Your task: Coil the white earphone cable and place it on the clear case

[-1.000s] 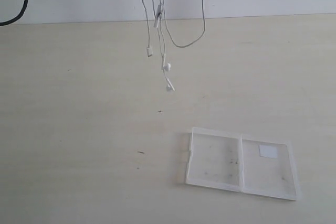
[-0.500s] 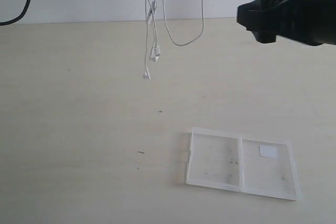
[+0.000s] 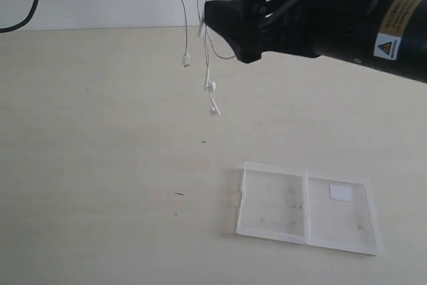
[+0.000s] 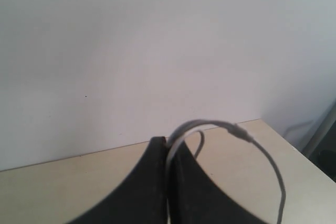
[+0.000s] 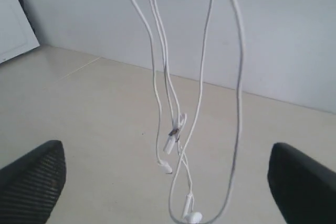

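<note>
Light's soft and even for you, bright enough that the pale table [image 3: 100, 165] looks washed out, with hardly any shadows. Your exterior view is sharp, with a faint sheen on the clear case [image 3: 273, 206]. Up close the left gripper [image 4: 167, 148] is a dark blur, the white earphone cable [image 4: 243, 134] goes grey and soft, and the fingers [image 5: 31, 182] of the right gripper [image 5: 168, 179] blur too.
</note>
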{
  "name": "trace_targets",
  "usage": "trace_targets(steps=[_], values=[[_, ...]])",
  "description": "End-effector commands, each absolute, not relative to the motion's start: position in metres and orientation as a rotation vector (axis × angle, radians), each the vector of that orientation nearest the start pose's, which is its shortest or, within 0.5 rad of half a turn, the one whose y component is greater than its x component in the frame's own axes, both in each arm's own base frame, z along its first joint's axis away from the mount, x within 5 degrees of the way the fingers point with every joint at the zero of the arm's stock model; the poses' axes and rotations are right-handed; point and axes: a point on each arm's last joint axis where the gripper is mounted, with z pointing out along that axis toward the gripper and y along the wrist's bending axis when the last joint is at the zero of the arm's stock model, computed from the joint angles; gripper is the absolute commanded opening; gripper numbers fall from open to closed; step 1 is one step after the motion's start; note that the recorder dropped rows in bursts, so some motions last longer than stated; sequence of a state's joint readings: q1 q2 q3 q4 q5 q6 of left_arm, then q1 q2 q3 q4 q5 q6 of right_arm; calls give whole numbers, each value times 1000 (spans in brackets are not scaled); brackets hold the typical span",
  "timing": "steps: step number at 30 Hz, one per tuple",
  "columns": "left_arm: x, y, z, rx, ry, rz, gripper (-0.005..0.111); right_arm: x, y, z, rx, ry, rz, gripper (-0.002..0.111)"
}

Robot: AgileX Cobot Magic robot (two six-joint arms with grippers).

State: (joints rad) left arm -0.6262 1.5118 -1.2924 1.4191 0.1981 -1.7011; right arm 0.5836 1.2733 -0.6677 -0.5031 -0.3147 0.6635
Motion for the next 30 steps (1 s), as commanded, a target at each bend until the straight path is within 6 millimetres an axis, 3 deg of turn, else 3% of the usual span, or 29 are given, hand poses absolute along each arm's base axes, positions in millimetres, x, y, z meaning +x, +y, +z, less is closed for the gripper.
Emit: trace_targets(steps=[1,14,30], values=[[300,-197,389,149,1730,-514,0,224,171,268,-510,1761,729,103],[300,-197,389,144,1733,-519,0,251,181,271,-475,1702,649,103],[300,-198,388,150,1734,-529,0,292,209,259,-497,1695,643,103]])
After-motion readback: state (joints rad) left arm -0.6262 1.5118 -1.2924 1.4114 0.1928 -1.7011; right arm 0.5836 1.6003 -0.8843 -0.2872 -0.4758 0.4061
